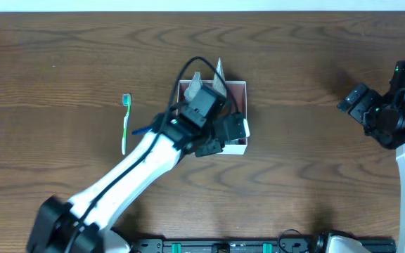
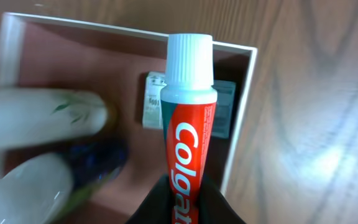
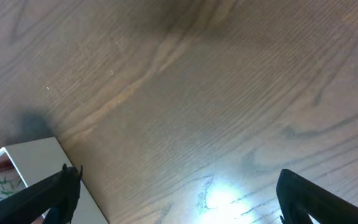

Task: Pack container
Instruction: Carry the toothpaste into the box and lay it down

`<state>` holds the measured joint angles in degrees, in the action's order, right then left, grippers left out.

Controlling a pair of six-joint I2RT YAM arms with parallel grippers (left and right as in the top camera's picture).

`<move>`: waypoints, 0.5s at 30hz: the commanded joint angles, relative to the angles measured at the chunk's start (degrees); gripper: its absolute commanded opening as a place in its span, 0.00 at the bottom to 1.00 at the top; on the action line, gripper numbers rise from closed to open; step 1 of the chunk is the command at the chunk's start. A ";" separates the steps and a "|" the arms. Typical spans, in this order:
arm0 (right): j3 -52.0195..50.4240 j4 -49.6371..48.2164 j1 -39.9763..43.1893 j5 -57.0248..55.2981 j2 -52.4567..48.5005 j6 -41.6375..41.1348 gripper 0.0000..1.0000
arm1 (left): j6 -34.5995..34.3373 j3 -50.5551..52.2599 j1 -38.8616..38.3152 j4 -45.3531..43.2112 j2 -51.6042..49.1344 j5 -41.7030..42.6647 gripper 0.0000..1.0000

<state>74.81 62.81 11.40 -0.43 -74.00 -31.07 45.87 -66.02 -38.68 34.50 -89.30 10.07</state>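
The container is a square white box with a pink inside, at the table's middle. My left gripper hangs over its right part. In the left wrist view the left gripper is shut on a red toothpaste tube with a white cap, held above the container. Inside lie blurred white bottles, a dark blue item and a small green-and-white packet. My right gripper is open and empty at the far right, and in its own view the right gripper hangs over bare wood.
A green-and-white toothbrush lies on the wooden table left of the container. A corner of the container shows at the lower left of the right wrist view. My left arm crosses the table from the front left.
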 commanded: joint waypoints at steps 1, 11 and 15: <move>0.07 0.02 0.33 -0.02 -0.15 -0.17 0.99 | 3.63 0.44 -0.02 -1.57 -2.91 -0.66 0.14; 0.07 0.02 0.31 -0.02 -0.15 -0.17 0.99 | -1.22 0.04 0.00 2.23 3.72 -5.35 0.33; 0.07 0.02 0.33 -0.02 -0.15 -0.17 0.99 | -9.55 0.00 0.15 5.77 11.98 -5.75 0.43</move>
<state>74.81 62.81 11.40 -0.43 -74.02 -31.09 43.48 -65.93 -38.68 39.05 -83.35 5.54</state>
